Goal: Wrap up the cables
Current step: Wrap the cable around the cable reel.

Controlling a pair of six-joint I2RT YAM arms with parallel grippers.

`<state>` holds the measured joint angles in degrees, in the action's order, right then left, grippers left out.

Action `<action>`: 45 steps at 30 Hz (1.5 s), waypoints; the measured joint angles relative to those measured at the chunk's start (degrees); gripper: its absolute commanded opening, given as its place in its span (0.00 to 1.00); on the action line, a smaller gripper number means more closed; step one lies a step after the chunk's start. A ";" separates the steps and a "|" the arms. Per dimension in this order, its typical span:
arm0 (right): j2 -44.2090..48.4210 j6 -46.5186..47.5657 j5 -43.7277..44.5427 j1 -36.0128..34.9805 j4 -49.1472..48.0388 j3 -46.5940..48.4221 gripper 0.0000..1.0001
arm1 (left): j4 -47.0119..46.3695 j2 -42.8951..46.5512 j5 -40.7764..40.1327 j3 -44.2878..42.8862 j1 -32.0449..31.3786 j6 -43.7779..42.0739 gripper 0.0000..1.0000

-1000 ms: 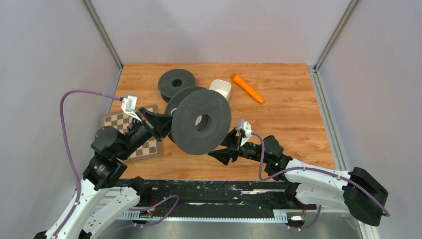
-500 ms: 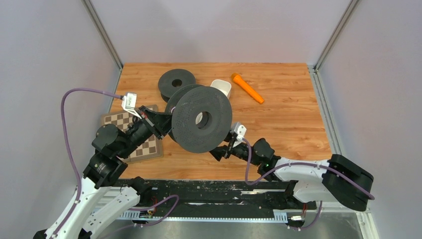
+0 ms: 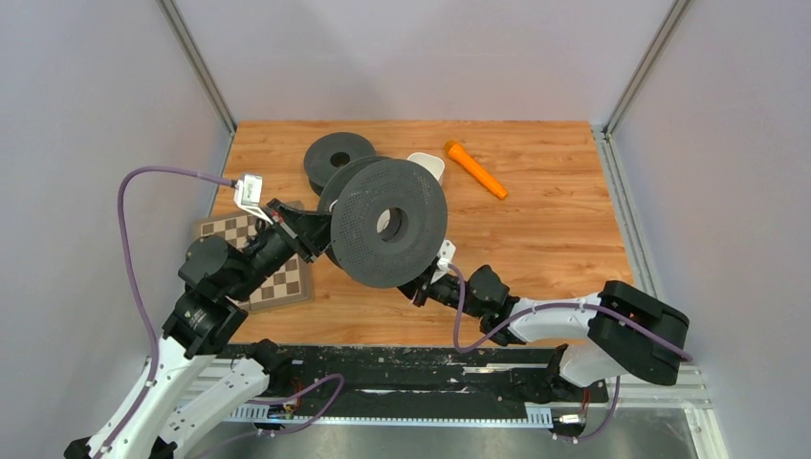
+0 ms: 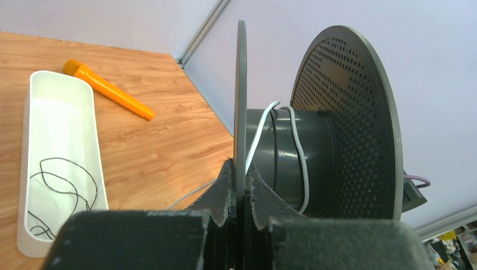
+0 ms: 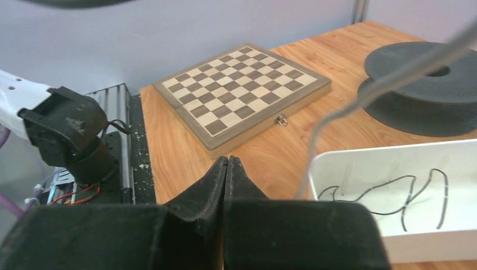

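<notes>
Desk (image 3: 564, 229): wood-grain top, warm orange-brown. Walls (image 3: 421, 57): plain pale grey, on three sides. Corner posts (image 3: 196, 62): grey metal. Light: soft, even.

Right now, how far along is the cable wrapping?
Done: a couple of turns of the white cable sit on the hub of the spool. In hand: left fingers clamp the spool's flange; right fingers are shut near that cable's loose run, grip unclear. Left: the cable's tail off the spool, and the dark cable lying in the tray.
</notes>
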<state>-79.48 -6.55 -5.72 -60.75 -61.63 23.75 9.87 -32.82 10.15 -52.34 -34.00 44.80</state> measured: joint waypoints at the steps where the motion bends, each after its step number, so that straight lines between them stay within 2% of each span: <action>1: -0.33 -0.07 0.00 -0.50 -0.44 0.00 0.00 | -0.33 -0.22 -0.04 0.00 0.00 0.00 0.00; 6: -1.66 -0.22 0.04 -2.12 -2.56 0.00 0.01 | -1.14 -1.27 -0.26 -0.02 0.00 -0.11 0.00; 9: -1.64 -0.33 0.52 -2.19 -3.41 -0.33 0.25 | -1.16 -1.55 -0.50 -0.35 0.00 -0.13 0.00; 14: 1.95 0.15 5.40 -2.21 -2.40 -3.67 0.56 | -1.11 -1.53 -0.98 -0.72 0.00 -0.11 0.00; 18: 6.58 2.69 9.51 -2.21 0.17 -4.20 0.65 | -1.11 -1.25 -1.29 -0.79 0.00 -0.11 0.00; 21: 8.55 4.13 11.76 -1.99 0.96 -4.20 0.66 | -1.09 -0.98 -1.27 -0.83 0.00 -0.04 0.00; 26: 7.52 5.20 12.59 -0.07 2.08 -3.78 0.62 | -1.07 -0.98 -1.25 -0.87 0.00 0.37 0.00; 30: 3.43 6.32 12.50 1.07 2.25 -1.38 0.54 | -1.05 -0.98 -1.25 -0.87 0.00 1.01 0.00; 31: 2.75 6.45 12.44 1.22 2.27 -0.96 0.49 | -1.05 -0.98 -1.25 -0.87 0.00 1.16 0.00; 35: -0.79 6.64 10.86 1.29 2.16 0.98 0.06 | -1.05 -0.98 -1.27 -0.87 0.00 1.64 0.00; 36: -1.40 6.12 10.25 1.29 2.03 1.14 0.00 | -1.03 -0.98 -1.36 -0.87 0.00 1.68 0.00; 39: -2.54 2.82 8.26 1.29 0.85 1.14 0.00 | -1.05 -0.98 -2.01 -0.87 0.00 1.79 0.00; 45: -5.20 -10.95 5.18 -1.40 -5.18 1.46 0.00 | -3.48 -2.58 -5.68 -0.76 0.00 -0.92 0.00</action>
<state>-84.68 -17.50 -0.54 -62.15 -66.81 25.21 6.39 -35.40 4.47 -53.10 -34.00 43.88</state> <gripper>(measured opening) 0.006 0.030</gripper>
